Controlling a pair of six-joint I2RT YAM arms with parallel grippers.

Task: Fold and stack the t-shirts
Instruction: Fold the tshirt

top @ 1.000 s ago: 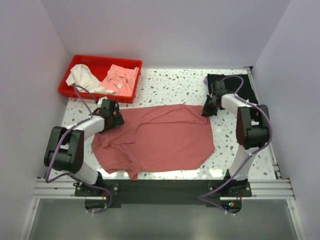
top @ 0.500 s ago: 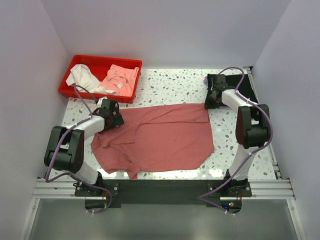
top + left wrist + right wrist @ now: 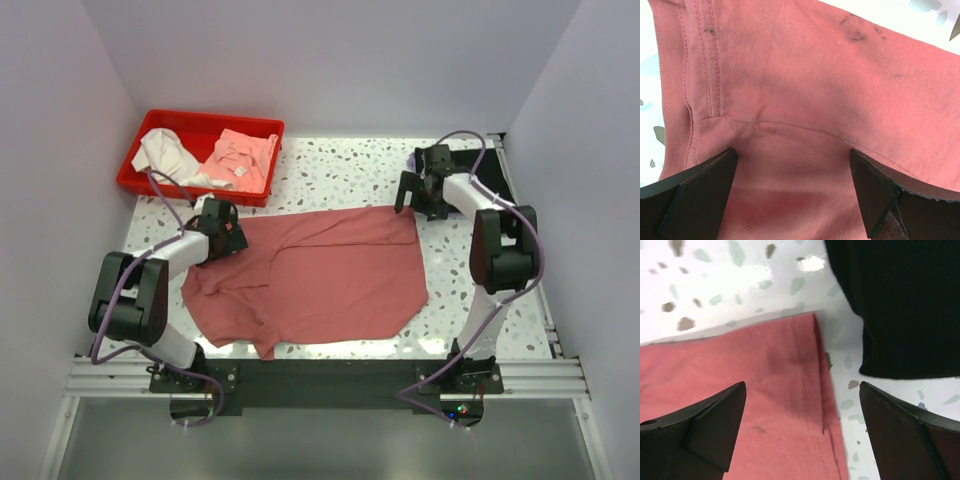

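The dusty rose-red t-shirt [image 3: 320, 270] lies spread across the middle of the table, its left side rumpled. My left gripper [image 3: 230, 238] is at its far left part, jaws open and low over the cloth by a sleeve seam [image 3: 790, 125]; nothing is pinched. My right gripper [image 3: 413, 195] hangs open just above the shirt's far right corner [image 3: 790, 365], which lies flat. The black t-shirt [image 3: 905, 305] lies folded just beyond that corner, at the table's back right [image 3: 493, 163], partly hidden by the right arm.
A red bin [image 3: 215, 119] stands at the back left, holding a white cloth [image 3: 165, 150] and a pink cloth [image 3: 240, 155]. White walls close in the left, back and right sides. The speckled table [image 3: 340, 170] shows between the bin and the black shirt.
My right gripper has opened and let go of the rose-red shirt's far right corner, after carrying it a little toward the back. The left gripper has stayed where it was.
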